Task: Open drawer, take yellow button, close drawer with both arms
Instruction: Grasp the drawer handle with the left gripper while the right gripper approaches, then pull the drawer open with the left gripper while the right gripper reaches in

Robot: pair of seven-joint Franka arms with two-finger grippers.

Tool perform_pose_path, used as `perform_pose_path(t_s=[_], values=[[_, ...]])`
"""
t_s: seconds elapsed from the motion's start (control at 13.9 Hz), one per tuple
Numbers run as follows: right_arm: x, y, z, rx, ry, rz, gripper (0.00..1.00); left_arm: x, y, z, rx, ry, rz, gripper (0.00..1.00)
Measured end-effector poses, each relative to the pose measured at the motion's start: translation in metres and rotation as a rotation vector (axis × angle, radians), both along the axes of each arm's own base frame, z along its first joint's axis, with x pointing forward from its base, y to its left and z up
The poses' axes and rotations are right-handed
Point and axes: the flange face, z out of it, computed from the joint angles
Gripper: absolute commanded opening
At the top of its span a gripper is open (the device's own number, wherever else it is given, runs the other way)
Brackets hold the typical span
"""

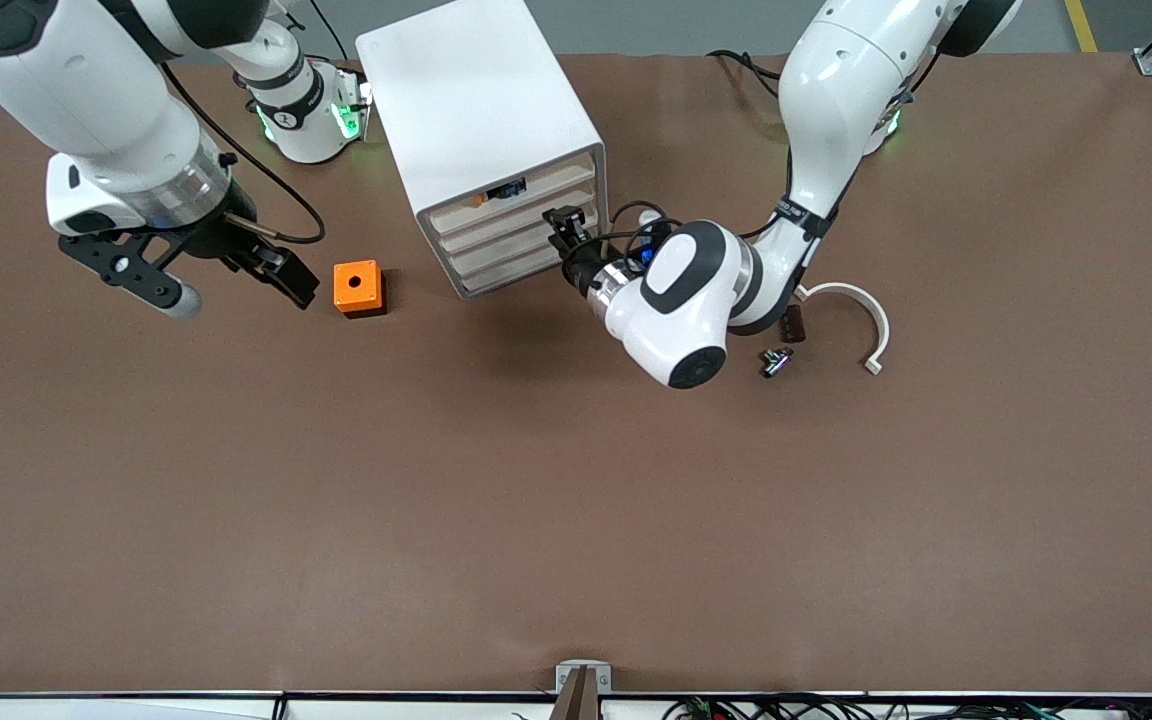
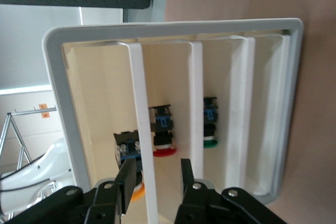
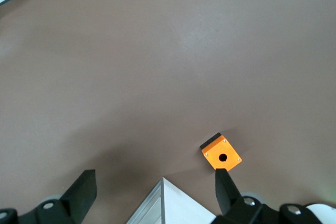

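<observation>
Left pincer [image 2: 155,179] nears the drawer [image 2: 140,108] front edge; right pincer [image 3: 152,190] waits.

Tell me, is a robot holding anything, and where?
The left gripper is part open and empty, nearing the top drawer front edge. The right gripper is open, holding nothing.

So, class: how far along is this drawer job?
Done: nothing yet; the drawer sits shut in the cabinet. In hand: the left gripper nears its front lip, still empty. Left: pull it open, take the button inside, close it. The right gripper waits open over the table.
</observation>
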Motion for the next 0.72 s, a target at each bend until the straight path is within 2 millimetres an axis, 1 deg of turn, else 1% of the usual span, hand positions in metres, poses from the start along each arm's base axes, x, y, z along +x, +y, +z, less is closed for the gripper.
perform_pose_path(t_s=[0.14, 0.22, 0.29, 0.5, 0.72], values=[[0.005, 0.000, -0.009, -0.006, 0.013, -0.039, 1.00, -0.010, -0.006, 0.001, 0.015, 0.025, -0.021, 0.38], [0.007, 0.000, -0.013, -0.008, 0.018, -0.046, 1.00, -0.014, -0.008, 0.001, 0.024, 0.038, -0.030, 0.34], [0.008, 0.001, -0.015, -0.010, 0.021, -0.051, 1.00, -0.018, -0.010, 0.001, 0.028, 0.046, -0.040, 0.34], [0.009, 0.001, -0.018, -0.011, 0.025, -0.055, 1.00, -0.029, -0.019, -0.001, 0.032, 0.053, -0.064, 0.34], [0.009, 0.002, -0.019, -0.011, 0.027, -0.055, 1.00, -0.031, -0.020, -0.005, 0.036, 0.059, -0.067, 0.34]])
